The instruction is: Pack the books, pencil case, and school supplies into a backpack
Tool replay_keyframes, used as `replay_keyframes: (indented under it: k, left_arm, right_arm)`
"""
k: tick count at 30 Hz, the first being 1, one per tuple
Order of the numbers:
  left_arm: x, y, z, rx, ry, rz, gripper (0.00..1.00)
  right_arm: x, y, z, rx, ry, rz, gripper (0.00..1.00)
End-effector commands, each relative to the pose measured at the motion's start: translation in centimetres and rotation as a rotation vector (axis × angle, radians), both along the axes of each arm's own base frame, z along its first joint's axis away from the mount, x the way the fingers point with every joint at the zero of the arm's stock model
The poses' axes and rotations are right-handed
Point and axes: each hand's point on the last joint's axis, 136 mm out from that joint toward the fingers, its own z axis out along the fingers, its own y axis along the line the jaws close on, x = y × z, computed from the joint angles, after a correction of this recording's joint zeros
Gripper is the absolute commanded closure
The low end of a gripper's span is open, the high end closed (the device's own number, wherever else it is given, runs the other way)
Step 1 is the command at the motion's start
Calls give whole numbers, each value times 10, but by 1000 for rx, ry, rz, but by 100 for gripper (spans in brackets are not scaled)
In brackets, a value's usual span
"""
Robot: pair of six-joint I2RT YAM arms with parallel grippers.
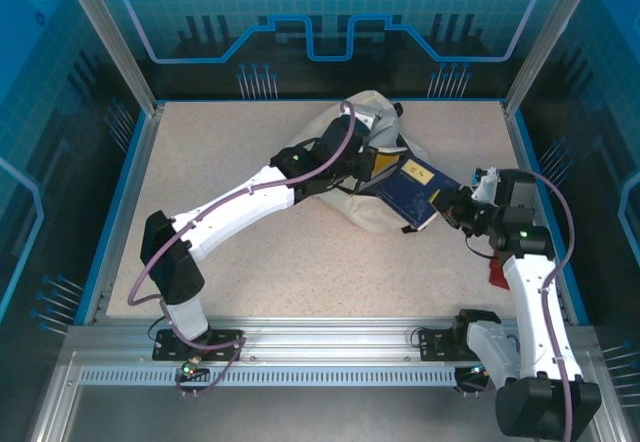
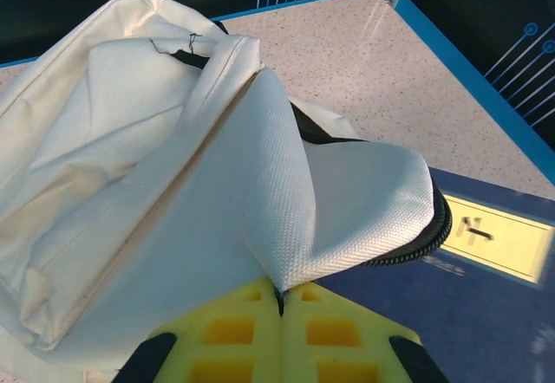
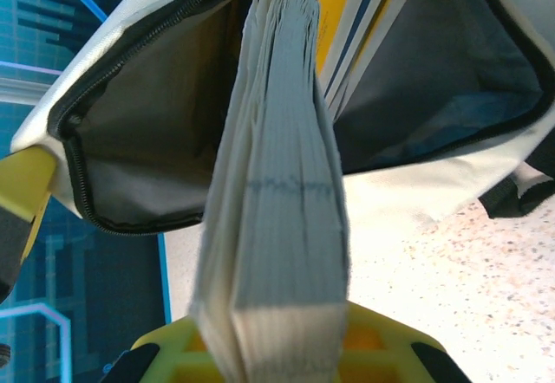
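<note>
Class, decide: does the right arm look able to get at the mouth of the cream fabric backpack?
Probably yes: the left tool pinches a flap of the cream fabric backpack, holding its mouth open, and the thick dark blue book in the right tool points into it. Nothing visible blocks the way.

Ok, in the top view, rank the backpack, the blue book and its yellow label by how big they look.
1. backpack, largest even though partly covered.
2. blue book.
3. yellow label, clearly the smallest.
</note>
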Motion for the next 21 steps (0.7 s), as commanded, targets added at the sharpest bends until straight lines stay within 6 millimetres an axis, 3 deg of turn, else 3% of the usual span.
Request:
replay_keyframes:
  k: [1, 7, 15, 21]
  left_arm:
    - [-12, -5, 58, -160, -90, -44, 100]
    - [-17, -8, 47, -160, -61, -74, 100]
    - [-19, -24, 25, -154, 8, -128, 100]
    - [-19, -31, 18, -155, 36, -142, 100]
  right_arm:
    - [15, 10, 11, 62, -56, 20, 100]
    - [41, 9, -4, 115, -14, -39, 100]
    - [61, 33, -25, 185, 31, -44, 100]
    - [86, 41, -23, 265, -32, -71, 100]
